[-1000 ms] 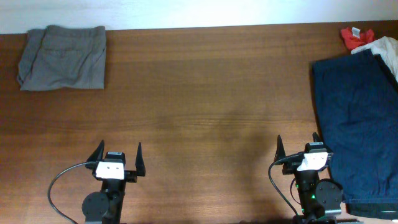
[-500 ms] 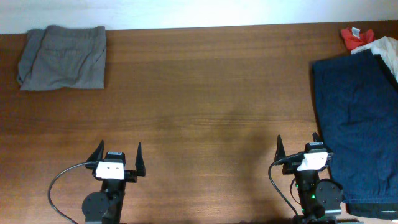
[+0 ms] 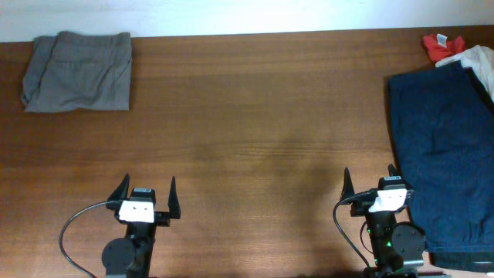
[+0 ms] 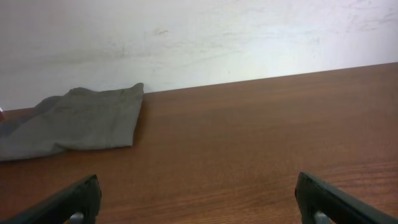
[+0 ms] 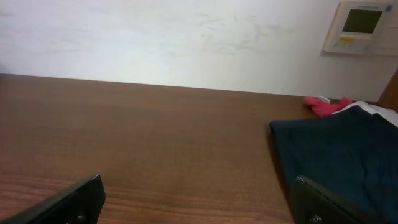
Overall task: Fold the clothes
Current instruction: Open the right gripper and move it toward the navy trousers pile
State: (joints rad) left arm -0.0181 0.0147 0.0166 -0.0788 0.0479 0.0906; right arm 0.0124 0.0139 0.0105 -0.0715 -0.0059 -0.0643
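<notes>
The clothes (image 3: 444, 154) are a large dark navy garment spread flat along the table's right side, running off the right and front edges; in the right wrist view the clothes (image 5: 339, 152) lie ahead to the right. My right gripper (image 3: 370, 177) is open at the front edge, just left of the garment, with nothing between its fingers. Far to the left, my left gripper (image 3: 147, 188) stands open over bare wood. In the wrist views both the left gripper (image 4: 198, 198) and the right gripper (image 5: 198, 198) show wide-apart jaws with only table between them.
A folded grey garment (image 3: 77, 71) lies at the back left corner, also seen as the grey garment (image 4: 74, 121). Red cloth (image 3: 441, 46) and a white piece (image 3: 475, 60) sit at the back right. A white wall (image 5: 186, 37) runs behind the wooden table (image 3: 255, 116).
</notes>
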